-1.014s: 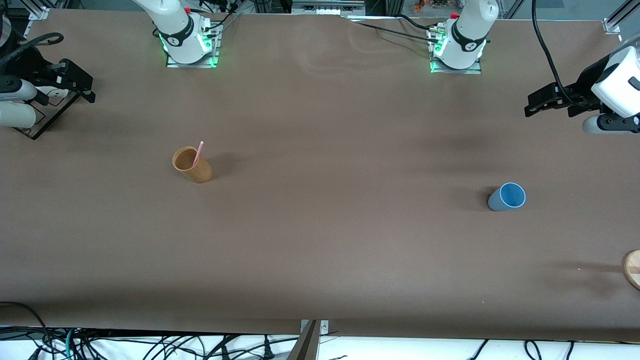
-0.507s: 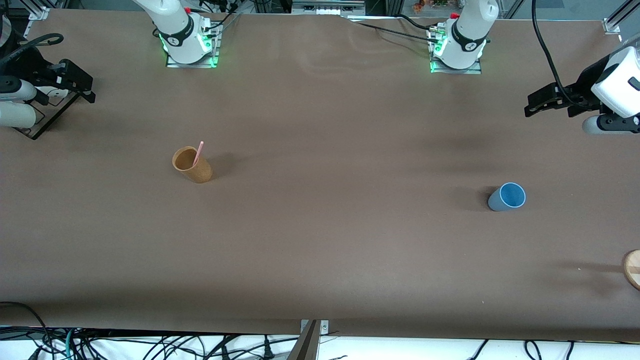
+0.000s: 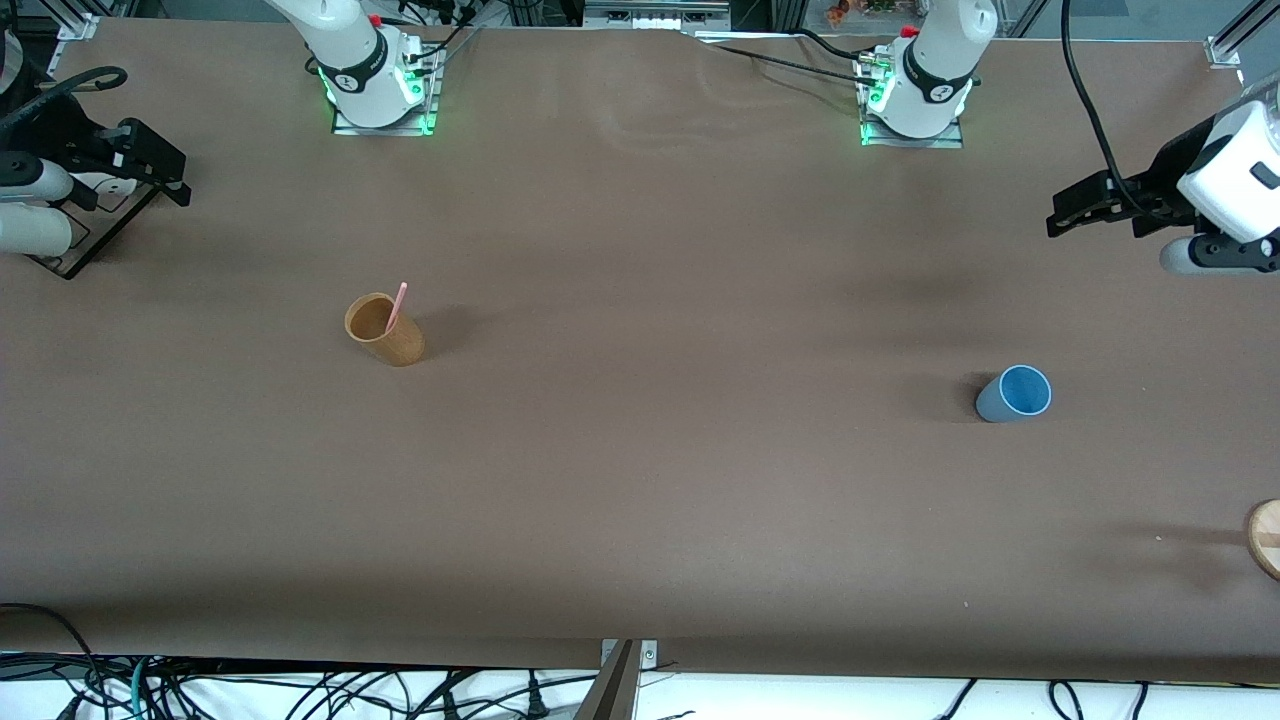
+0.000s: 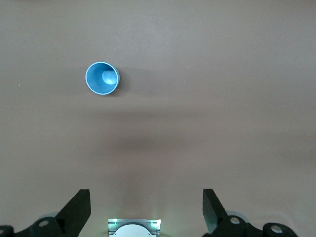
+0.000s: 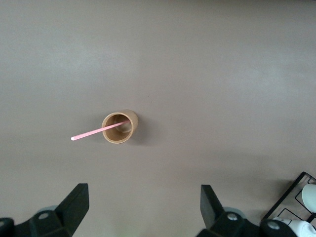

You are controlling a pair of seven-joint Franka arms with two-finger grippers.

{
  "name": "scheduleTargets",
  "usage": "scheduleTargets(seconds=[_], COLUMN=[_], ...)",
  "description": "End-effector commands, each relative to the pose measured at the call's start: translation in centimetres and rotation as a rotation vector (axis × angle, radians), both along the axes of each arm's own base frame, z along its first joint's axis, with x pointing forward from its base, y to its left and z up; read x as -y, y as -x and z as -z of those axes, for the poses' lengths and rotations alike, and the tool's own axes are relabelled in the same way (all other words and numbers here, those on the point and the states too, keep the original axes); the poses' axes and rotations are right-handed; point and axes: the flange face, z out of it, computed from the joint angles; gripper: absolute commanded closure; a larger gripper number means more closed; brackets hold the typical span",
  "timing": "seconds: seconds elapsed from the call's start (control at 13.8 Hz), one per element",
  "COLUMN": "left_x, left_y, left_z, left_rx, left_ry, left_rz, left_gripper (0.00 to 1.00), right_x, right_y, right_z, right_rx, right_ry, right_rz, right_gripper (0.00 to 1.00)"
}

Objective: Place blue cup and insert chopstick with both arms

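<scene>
A wide brown tabletop (image 3: 640, 450) is filling nearly the whole front view, and two white arms are rising from lit bases along its top edge. The left arm (image 3: 935, 60) is reaching out high over its own end of the tabletop, and the right arm (image 3: 345, 55) is doing the same at its end; both are waiting in the air, touching nothing.

The left pincer (image 4: 146, 210) is hanging over bare tabletop, its two black fingers spread wide with nothing between them. The right pincer (image 5: 144, 207) is hanging over bare tabletop too, just as wide and just as empty.

The blue cup (image 3: 1013, 393) is standing upright and alone toward the left arm's end of the tabletop, its open mouth facing up and its inside empty; it is well apart from the left pincer. The tan cup (image 3: 384, 329) is standing upright toward the right arm's end, well apart from the blue cup. A round wooden piece (image 3: 1265, 537) is peeking in at the edge near the left arm's end, nearer to the front camera than the blue cup.

The chopstick (image 5: 101, 130), thin and pink, is leaning inside the tan cup, its upper end sticking out over the rim.
</scene>
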Motion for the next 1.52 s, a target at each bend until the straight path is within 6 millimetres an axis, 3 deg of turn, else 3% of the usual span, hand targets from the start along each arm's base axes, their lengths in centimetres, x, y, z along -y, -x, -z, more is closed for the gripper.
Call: scheduleTargets(seconds=[0.0, 0.07, 0.22, 0.36, 0.51, 0.65, 0.87, 1.01, 1.16, 1.45], left_x=[-0.4, -0.3, 1.4, 1.2, 2.7, 2.2, 0.2, -2.3, -6.4, -10.6], left_y=[-0.5, -0.8, -2.5, -2.9, -3.6, -4.1, -6.7, -6.9, -6.6, -7.0], left_z=[0.6, 1.3, 5.4, 5.7, 7.5, 8.6, 12.8, 15.0, 18.5, 24.7], left_rx=[-0.009, -0.02, -0.089, -0.073, -0.081, -0.092, -0.092, -0.077, -0.075, -0.053], left_ry=[-0.024, -0.016, -0.042, -0.066, -0.139, -0.15, -0.152, -0.13, -0.118, -0.123], left_rz=[-0.013, -0.009, 0.017, 0.028, 0.071, 0.067, 0.036, 0.087, 0.124, 0.071], left_gripper=[0.0, 0.0, 0.0, 0.0, 0.0, 0.0, 0.0, 0.0, 0.0, 0.0], right_x=[-0.2, -0.2, -0.3, -0.2, -0.3, -0.4, -0.7, -0.7, -0.7, -0.7], right_y=[0.0, 0.0, 0.0, 0.1, 0.0, 0.1, 0.1, 0.1, 0.1, 0.1], right_z=[-0.6, -0.5, -0.5, -0.6, -0.5, -0.6, -0.7, -0.7, -0.7, -0.8], right_rx=[0.007, 0.0, 0.0, 0.0, 0.0, 0.0, 0.003, 0.003, 0.003, 0.006], right_ry=[0.003, 0.001, 0.0, 0.0, 0.0, -0.002, -0.003, -0.003, -0.003, -0.003], right_rz=[0.012, 0.013, 0.012, 0.013, 0.013, 0.012, 0.007, 0.007, 0.007, 0.007], right_gripper=[0.0, 0.0, 0.0, 0.0, 0.0, 0.0, 0.0, 0.0, 0.0, 0.0])
